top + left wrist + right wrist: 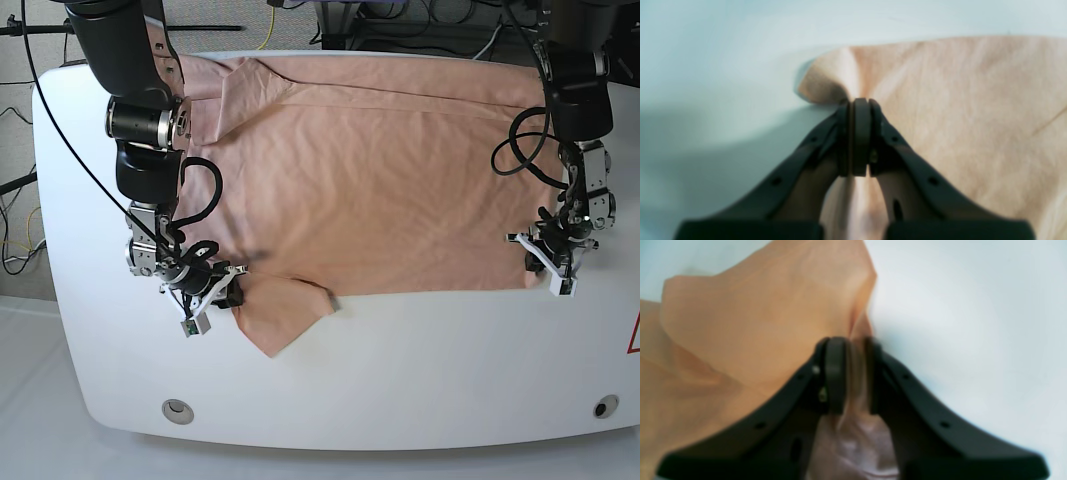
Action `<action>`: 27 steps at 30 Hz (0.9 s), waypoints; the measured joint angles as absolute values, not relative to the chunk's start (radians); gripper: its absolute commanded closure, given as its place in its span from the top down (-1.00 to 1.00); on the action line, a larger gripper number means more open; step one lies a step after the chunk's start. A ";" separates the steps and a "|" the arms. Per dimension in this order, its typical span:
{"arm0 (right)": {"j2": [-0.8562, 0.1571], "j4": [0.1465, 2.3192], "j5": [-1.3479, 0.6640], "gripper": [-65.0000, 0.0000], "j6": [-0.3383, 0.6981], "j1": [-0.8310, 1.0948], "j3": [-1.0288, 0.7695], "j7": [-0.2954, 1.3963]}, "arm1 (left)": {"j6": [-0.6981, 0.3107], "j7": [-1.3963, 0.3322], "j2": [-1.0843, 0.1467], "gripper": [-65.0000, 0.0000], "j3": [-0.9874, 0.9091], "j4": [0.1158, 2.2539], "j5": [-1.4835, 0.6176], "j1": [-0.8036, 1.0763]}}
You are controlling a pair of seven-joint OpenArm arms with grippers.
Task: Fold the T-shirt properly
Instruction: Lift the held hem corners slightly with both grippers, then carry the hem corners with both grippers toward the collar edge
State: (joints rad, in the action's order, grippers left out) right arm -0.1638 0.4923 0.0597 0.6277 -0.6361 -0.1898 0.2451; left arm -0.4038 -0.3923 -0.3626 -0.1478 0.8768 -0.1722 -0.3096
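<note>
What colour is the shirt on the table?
Plain salmon pink; the shirt shows best in the base view.

The T-shirt (370,170) lies spread flat on the table (420,370), covering its far half and reaching the far edge. The near half of the table, in front of the T-shirt, stays bare.

Of the 2 arms, the right arm (140,120) stands at the T-shirt's left side in the base view, and the right gripper (228,285) sits at the near left corner, where a flap of the T-shirt juts toward the table's near edge. Fabric lies between its jaws.

The left arm (578,100) stands at the T-shirt's right side, with the left gripper (540,262) on the near right corner, fabric bunched at its tips.
</note>
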 measured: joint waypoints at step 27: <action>-0.144 0.763 0.079 -1.00 0.615 -0.595 -0.180 0.384 | -0.404 -0.400 -0.357 -1.00 -0.144 0.899 -0.167 -0.314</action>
State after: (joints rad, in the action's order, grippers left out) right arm -0.1440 0.7631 0.0792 0.6147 -0.5953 -0.1802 0.3836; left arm -0.4038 -0.4004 -0.3573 -0.1444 0.8986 -0.1665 -0.3138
